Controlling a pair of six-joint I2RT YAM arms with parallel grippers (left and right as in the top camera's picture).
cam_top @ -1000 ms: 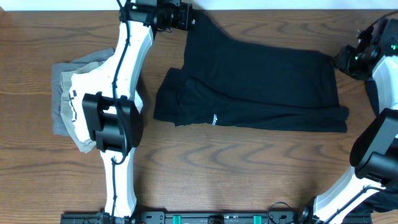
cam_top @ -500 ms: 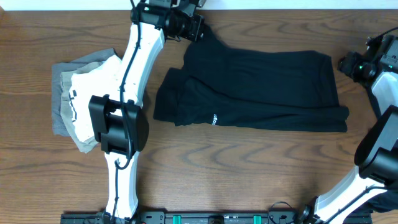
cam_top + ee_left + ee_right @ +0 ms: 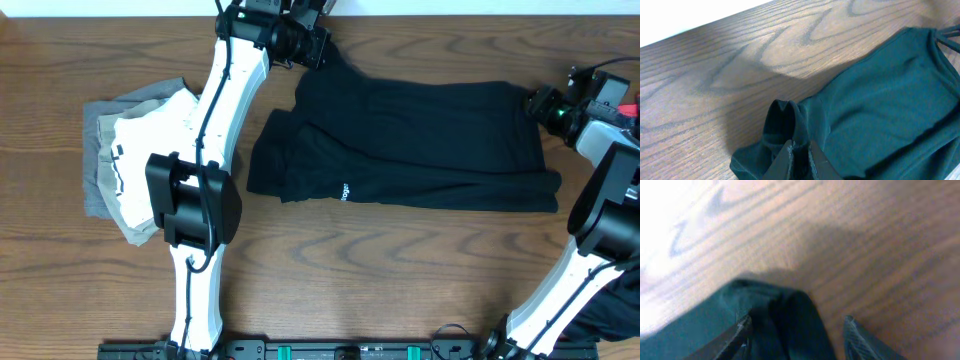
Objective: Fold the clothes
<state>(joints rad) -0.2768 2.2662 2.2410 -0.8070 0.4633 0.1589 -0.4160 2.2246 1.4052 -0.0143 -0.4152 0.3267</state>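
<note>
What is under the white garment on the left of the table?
A grey garment lies under the white garment, showing along its left and upper edges. Anything else between or beneath them is covered, and the left arm hides the pile's right side.

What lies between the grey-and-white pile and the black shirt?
Overhead view: only the left arm's white link, over bare table, lies between the pile and the black shirt.

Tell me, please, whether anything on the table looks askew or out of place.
The black short-sleeved fabric shirt lies rumpled, its left end bunched in overlapping folds and its far-left corner pinched in the left jaws. The grey-and-white garment pile looks loosely heaped.
</note>
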